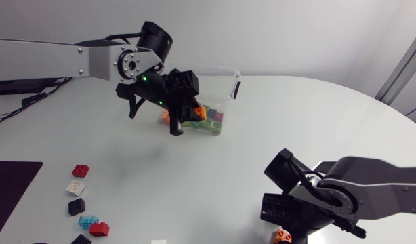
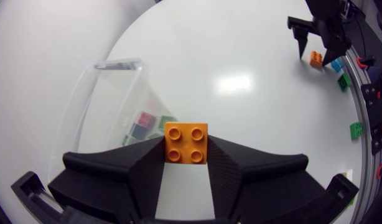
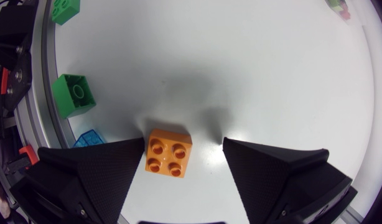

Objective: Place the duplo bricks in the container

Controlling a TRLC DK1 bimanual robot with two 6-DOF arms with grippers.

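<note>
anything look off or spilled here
Nothing stands out. The container stands upright with bricks inside. The left gripper is shut on an orange brick near it. The right gripper is open around a second orange brick lying flat on the table. Other loose bricks lie waiting.

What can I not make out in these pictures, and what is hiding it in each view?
- Head view: the left claw and its held orange brick cover part of the container; the bricks inside cannot be counted.
- Head view: the fingers of the right claw are hidden under its own arm.
- Head view: the lower edge cuts off one black brick.
</note>
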